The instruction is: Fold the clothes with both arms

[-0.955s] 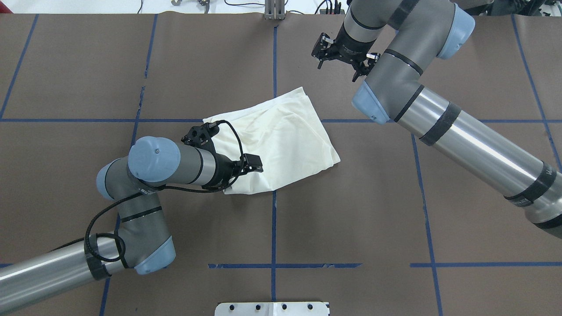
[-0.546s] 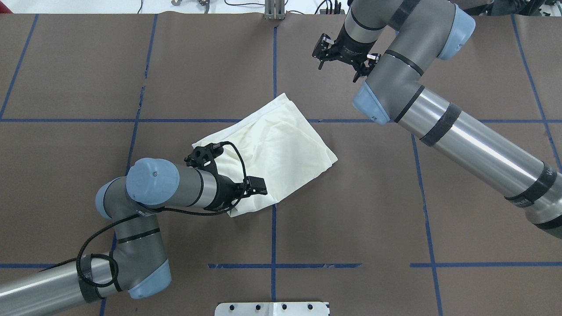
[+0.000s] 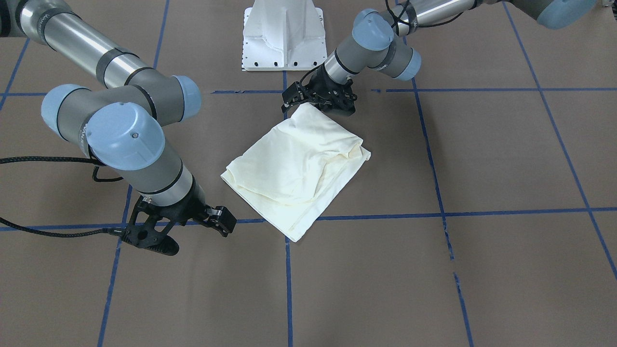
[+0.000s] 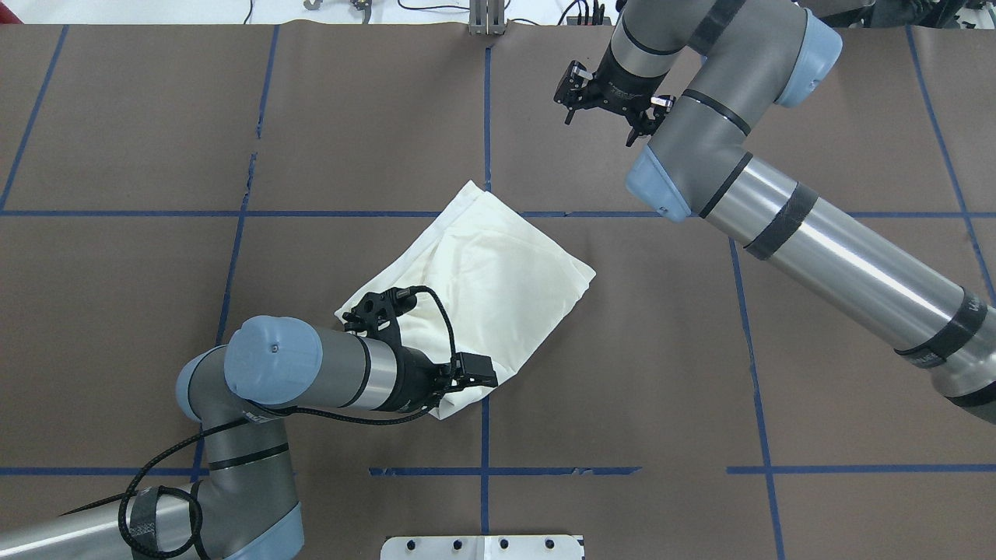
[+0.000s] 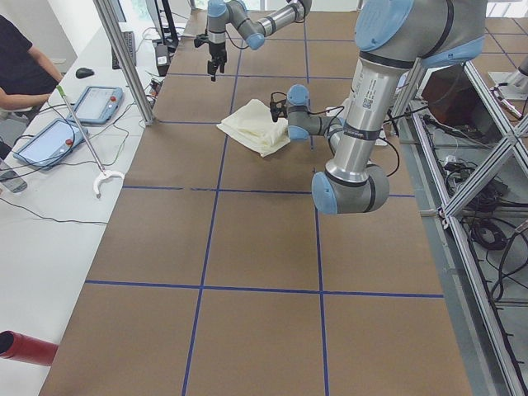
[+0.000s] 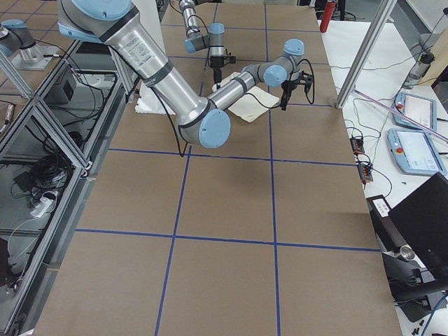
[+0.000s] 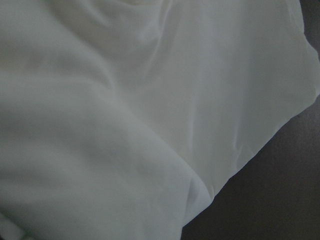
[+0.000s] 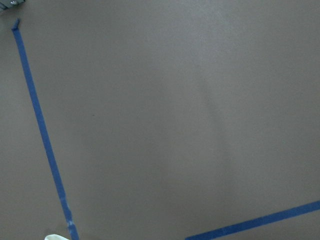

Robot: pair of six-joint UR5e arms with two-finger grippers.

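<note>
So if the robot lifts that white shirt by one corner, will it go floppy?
Probably floppy: the shirt lies in soft wrinkled folds, so it'd likely droop and unfold. Its layers look thin, so probably light. Pushed, it may bunch up.

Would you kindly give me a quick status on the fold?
Left gripper at T-shirt's robot-side corner, jaws unreadable. Right gripper apart, over table, jaws open. T-shirt folded, plain side up. Nothing obstructing.

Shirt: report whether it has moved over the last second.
Yes. The shirt slid down the overhead view and turned; its far corner crossed left of the vertical blue tape line.
</note>
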